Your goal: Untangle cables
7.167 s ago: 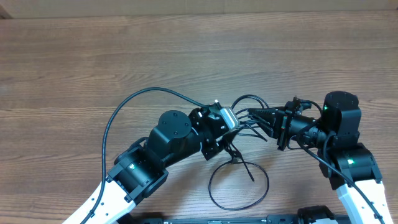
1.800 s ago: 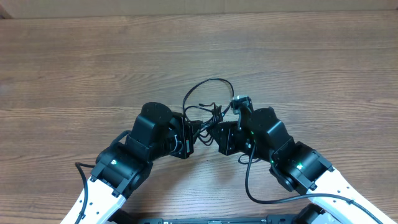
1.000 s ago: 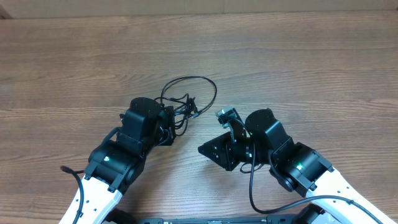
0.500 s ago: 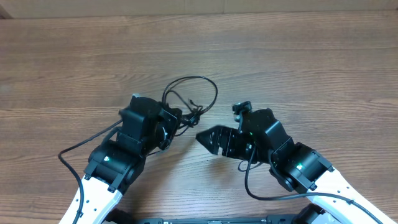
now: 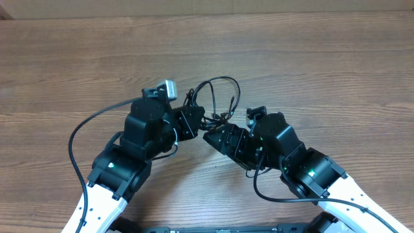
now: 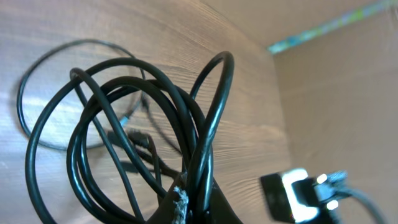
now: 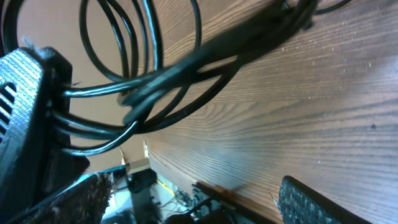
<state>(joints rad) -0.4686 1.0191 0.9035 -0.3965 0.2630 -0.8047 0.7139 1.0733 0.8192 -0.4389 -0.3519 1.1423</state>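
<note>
I am untangling the cables, with both arms working near the middle of the bench. The cables (image 5: 218,118) are sitting as one tangled bundle of black loops between the two arms, well away from every bench edge. The left fingers (image 5: 187,122) are clamping that bundle at its base. The right fingers (image 7: 314,200) are standing wide apart just beside the bundle, gripping nothing.
</note>
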